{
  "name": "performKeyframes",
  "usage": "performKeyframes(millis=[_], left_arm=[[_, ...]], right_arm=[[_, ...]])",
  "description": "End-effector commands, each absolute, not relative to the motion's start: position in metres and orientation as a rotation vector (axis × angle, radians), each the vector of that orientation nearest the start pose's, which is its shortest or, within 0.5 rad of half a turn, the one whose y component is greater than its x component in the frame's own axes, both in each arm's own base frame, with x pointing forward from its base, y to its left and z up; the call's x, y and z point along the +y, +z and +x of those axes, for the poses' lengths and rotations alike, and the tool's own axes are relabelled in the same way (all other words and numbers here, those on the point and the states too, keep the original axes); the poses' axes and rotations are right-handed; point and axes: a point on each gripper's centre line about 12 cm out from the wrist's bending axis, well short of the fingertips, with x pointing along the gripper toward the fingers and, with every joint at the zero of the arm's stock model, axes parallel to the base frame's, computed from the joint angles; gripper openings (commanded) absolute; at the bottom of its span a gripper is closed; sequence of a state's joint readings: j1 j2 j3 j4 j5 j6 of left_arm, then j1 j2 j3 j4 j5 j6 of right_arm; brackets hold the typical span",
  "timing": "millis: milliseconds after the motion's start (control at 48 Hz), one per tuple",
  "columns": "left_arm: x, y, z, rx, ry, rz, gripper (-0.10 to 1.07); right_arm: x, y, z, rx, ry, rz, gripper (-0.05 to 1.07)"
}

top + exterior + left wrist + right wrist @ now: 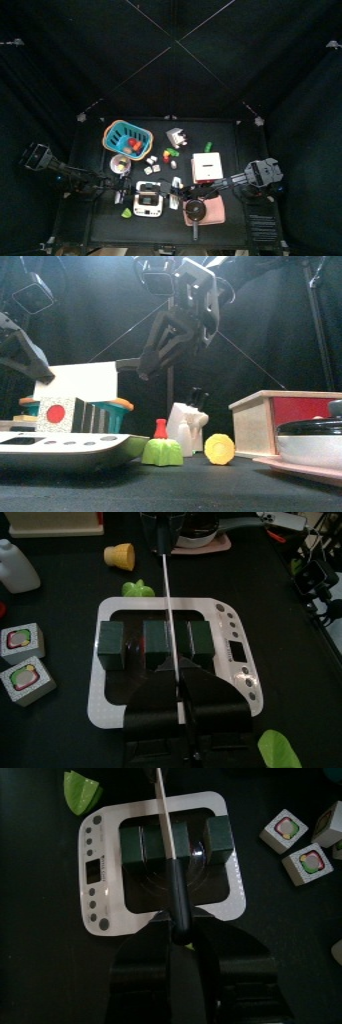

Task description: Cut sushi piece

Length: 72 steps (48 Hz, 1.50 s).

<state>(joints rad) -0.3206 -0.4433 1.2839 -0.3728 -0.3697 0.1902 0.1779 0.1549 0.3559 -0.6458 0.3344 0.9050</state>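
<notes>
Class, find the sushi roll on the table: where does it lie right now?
The sushi roll, four dark green pieces side by side, lies on the white scale, seen in both wrist views, with a knife blade between its two middle pieces.

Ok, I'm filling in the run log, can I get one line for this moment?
knife between two middle sushi pieces | four pieces on white scale | left gripper shut on knife | right gripper shut on knife

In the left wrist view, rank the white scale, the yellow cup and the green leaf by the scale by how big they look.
1. white scale, by far the largest
2. yellow cup and green leaf: nearly alike, and the cup lies farther off, so no ranking between them.
</notes>
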Motion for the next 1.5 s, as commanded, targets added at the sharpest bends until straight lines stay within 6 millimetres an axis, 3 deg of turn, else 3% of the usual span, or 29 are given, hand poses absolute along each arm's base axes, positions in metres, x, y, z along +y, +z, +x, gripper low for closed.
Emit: performKeyframes(millis=[0,250,688,1479], left_arm=[[-0.060,0.148,0.224,0.483,-0.158,-0.042,0.23],[-0.061,0.150,0.225,0.474,-0.160,-0.038,0.23],[-0.063,0.157,0.228,0.441,-0.181,-0.014,0.23],[-0.056,0.156,0.228,0.443,-0.163,0.003,0.23]], right_arm=[[0.052,0.198,0.448,0.729,-0.137,0.137,0.40],[0.052,0.195,0.449,0.734,-0.137,0.136,0.40],[0.052,0.215,0.446,0.691,-0.129,0.127,0.40],[0.051,0.210,0.447,0.698,-0.129,0.124,0.40]])
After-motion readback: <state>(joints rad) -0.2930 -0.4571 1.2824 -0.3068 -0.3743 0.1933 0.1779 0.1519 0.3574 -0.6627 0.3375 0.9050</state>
